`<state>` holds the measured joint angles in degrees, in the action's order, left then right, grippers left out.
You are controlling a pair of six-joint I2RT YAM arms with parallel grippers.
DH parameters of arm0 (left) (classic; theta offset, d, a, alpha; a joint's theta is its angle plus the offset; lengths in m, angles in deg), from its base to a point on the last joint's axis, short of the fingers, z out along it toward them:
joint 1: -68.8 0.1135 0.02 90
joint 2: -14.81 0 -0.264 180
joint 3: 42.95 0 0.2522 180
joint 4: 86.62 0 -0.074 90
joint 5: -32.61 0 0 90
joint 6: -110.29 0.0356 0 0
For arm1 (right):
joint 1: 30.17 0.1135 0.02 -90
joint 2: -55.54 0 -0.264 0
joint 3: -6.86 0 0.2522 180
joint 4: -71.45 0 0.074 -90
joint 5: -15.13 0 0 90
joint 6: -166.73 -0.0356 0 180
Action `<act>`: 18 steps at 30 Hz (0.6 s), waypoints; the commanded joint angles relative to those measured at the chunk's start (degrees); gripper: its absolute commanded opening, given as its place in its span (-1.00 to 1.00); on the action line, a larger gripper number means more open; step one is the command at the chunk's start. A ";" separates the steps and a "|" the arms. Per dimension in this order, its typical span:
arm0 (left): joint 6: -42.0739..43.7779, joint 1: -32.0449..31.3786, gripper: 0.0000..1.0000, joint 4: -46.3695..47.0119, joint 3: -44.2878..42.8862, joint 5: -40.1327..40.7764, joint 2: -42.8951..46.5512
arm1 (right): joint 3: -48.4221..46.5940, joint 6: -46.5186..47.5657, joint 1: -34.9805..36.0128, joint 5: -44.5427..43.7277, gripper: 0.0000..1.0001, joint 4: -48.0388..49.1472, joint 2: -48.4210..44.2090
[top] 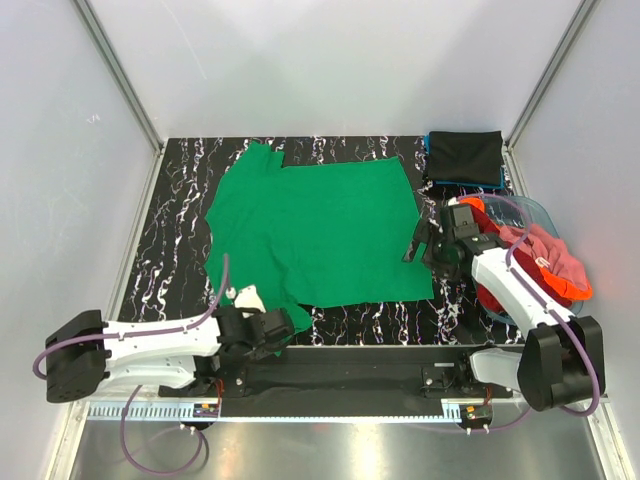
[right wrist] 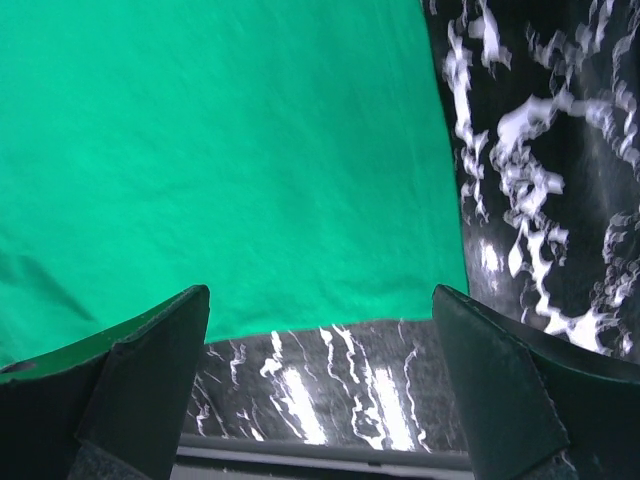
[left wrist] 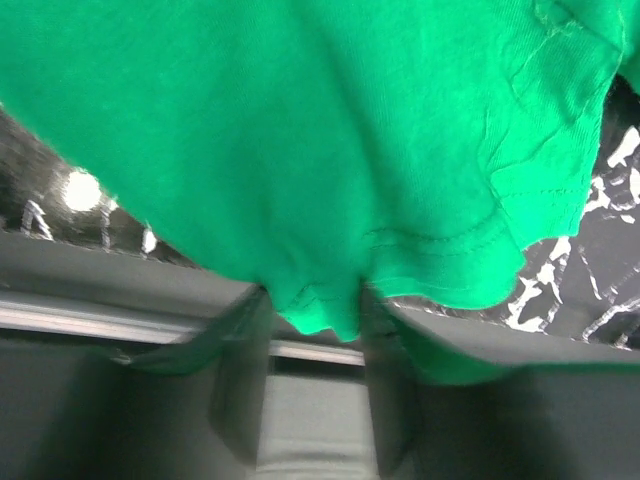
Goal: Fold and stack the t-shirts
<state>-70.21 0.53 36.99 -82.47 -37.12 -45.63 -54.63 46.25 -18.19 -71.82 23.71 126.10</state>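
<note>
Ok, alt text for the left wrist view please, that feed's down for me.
The left gripper pinches a bunched edge of the green t-shirt between its dark fingers at bottom centre. The shirt fills most of the frame, with marbled table showing at right.

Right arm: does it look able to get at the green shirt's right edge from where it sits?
Probably yes. The right hand is open and hovers at the right edge of the green t-shirt, where cloth meets table, with nothing visible between. The left hand, shut on the near edge, is well clear.
</note>
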 commanded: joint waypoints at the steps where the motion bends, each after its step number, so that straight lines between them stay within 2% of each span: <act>1: 2.17 0.42 -0.56 3.61 2.11 9.52 -0.99 | 1.84 -3.96 2.60 -2.78 0.99 -1.62 -1.22; 3: 2.78 0.51 -0.82 3.43 2.38 10.14 1.54 | 3.33 -5.63 4.43 -4.09 0.86 -1.88 -1.48; 4: 2.96 0.51 -0.84 3.35 2.55 10.66 2.52 | 3.86 -7.21 4.71 -5.32 0.83 -2.06 -1.66; 10: 3.31 0.86 -0.89 -0.86 2.82 11.63 10.42 | 8.52 -11.61 5.41 -7.52 0.60 -2.23 -3.42; 18: 3.84 1.47 -0.87 -7.11 3.35 12.60 21.84 | 9.84 -15.75 5.50 -12.36 0.55 -2.23 -1.67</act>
<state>-67.22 1.56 32.57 -79.54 -29.45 -26.92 -45.08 33.64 -13.07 -80.35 20.80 123.39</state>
